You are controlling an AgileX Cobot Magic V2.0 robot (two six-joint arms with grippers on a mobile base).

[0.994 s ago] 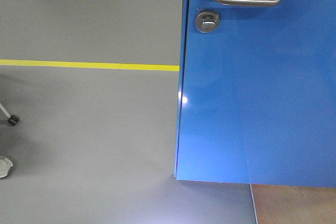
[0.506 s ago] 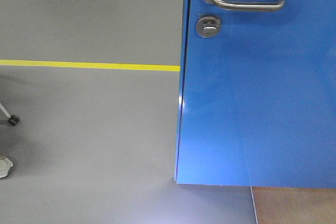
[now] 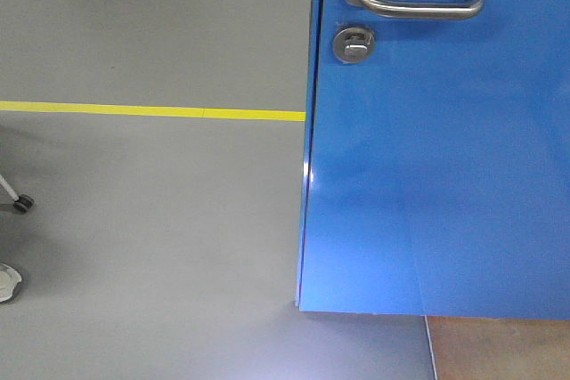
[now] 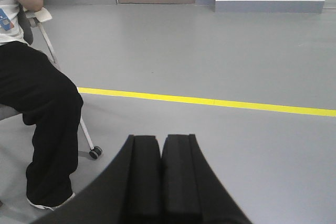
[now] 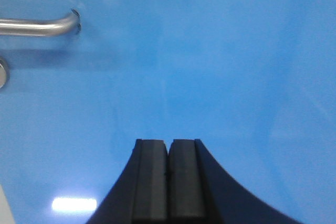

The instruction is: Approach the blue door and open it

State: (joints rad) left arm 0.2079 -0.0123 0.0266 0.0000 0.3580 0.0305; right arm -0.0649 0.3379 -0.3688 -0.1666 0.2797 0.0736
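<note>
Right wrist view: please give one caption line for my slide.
Shut right gripper faces the glossy blue door, lever handle at upper left.

Blue door [image 3: 436,175]: glossy bright blue, plain; lever handle [image 3: 419,2] silver. Floor [image 3: 151,238]: grey, yellow line [image 3: 151,112] at 9 o'clock. Both hands: black.
</note>
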